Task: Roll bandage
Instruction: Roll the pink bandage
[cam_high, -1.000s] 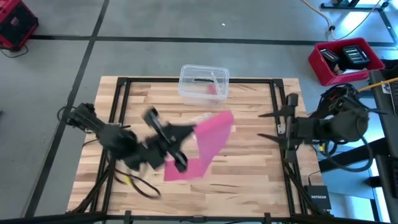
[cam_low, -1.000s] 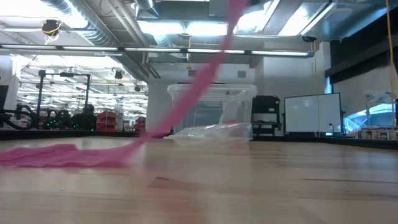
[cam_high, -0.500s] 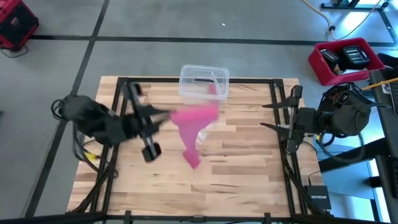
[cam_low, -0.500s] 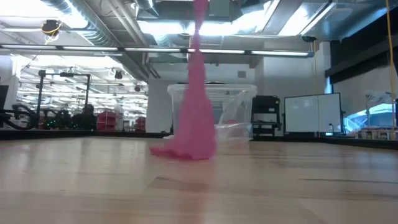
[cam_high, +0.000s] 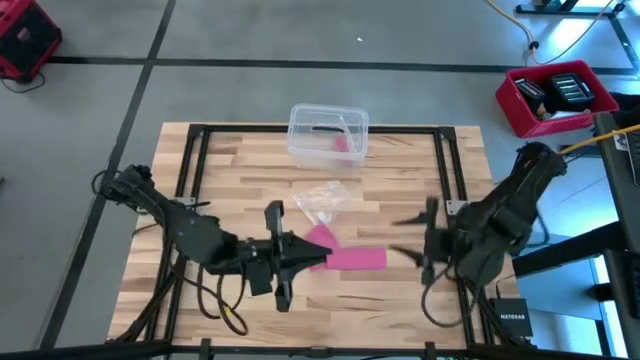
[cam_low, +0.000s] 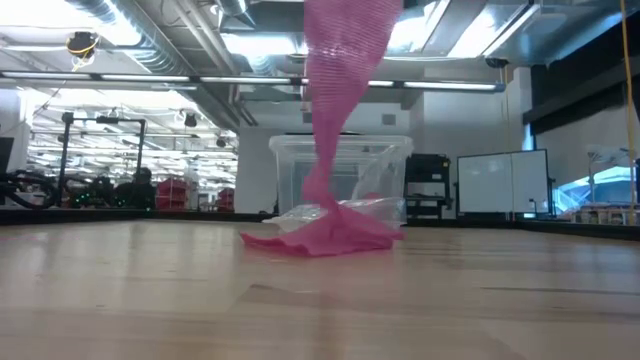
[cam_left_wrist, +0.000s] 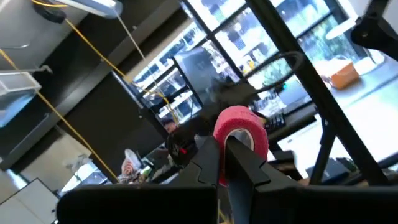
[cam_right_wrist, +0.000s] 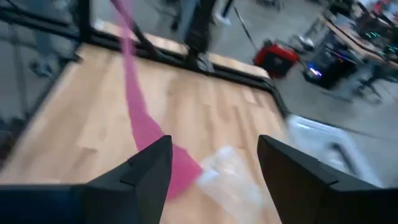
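Spanning grey concrete floor, the pale wooden slatted table (cam_high: 400, 310) bears a clear plastic box (cam_high: 328, 133). Nearer than that box, the left gripper (cam_high: 300, 262) pinches the pink fabric bandage (cam_high: 352, 258), lifted; the right gripper (cam_high: 420, 248) gapes wide beside it.

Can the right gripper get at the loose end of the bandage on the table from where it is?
Probably yes: the right gripper is open, facing the bandage, with only bare table between. The left gripper holds the other end.
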